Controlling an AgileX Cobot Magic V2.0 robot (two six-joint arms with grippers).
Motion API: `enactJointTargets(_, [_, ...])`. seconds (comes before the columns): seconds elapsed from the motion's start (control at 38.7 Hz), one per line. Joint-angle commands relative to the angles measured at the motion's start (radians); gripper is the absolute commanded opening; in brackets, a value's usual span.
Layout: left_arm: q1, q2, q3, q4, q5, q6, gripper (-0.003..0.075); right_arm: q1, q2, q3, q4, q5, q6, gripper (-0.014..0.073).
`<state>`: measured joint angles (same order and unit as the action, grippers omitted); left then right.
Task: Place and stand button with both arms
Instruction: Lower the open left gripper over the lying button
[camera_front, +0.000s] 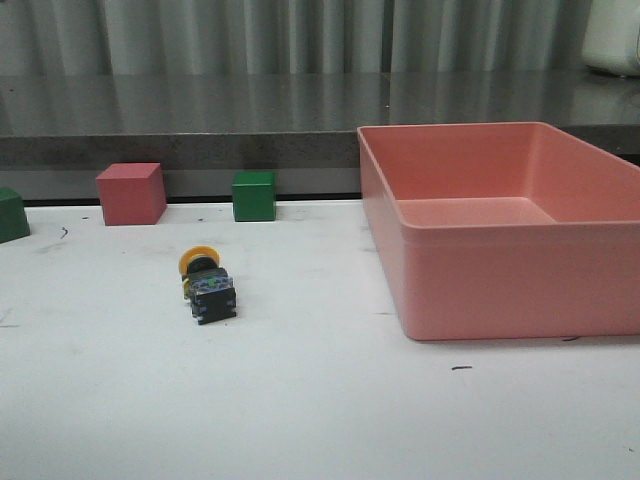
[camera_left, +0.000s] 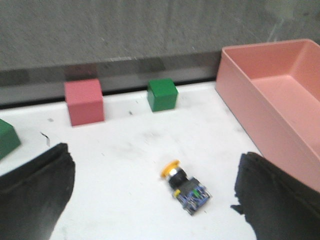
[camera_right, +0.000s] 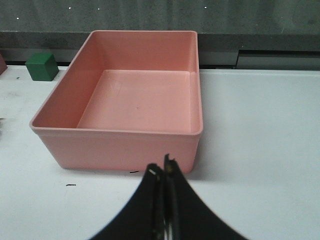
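Button (camera_front: 207, 284) lies on its side on our white table (camera_front: 320, 410), left of centre, yellow cap toward the far edge and blocky base toward us. Beyond the table runs a grey ledge (camera_front: 180, 120) below pale curtains. At right sits the pink bin (camera_front: 520, 260), which our right wrist view shows bare inside. A pink cube (camera_front: 131, 193), a green cube (camera_front: 253, 195) and a second green block (camera_front: 12, 214) line the far edge. Only our wrist views show grippers: the left gripper (camera_left: 155, 192) spread wide, holding nothing, above the button; the right gripper (camera_right: 164, 200) pressed closed on nothing, near the bin.
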<state>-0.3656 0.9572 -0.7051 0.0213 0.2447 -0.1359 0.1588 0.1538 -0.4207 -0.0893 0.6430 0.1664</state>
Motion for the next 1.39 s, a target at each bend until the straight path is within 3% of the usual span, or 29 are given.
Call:
enactJointTargets(0.0, [-0.036, 0.110, -0.113, -0.100, 0.034, -0.009, 0.0617, -0.007, 0.011, -0.025, -0.018, -0.078, -0.009, -0.0071])
enactJointTargets(0.28, [-0.036, 0.468, -0.386, -0.240, 0.372, -0.014, 0.0617, -0.007, 0.011, -0.025, -0.018, -0.078, -0.009, -0.0071])
enactJointTargets(0.62, [-0.036, 0.819, -0.705, -0.245, 0.666, -0.118, 0.0617, -0.007, 0.011, -0.025, -0.018, -0.077, -0.009, -0.0071])
enactJointTargets(1.26, [-0.036, 1.184, -1.097, -0.245, 0.953, -0.224, 0.0617, -0.007, 0.011, -0.025, -0.018, -0.077, -0.009, -0.0071])
enactJointTargets(1.37, [-0.036, 1.201, -1.114, -0.245, 0.966, -0.224, 0.0562, -0.007, 0.011, -0.025, -0.018, -0.077, -0.009, -0.0071])
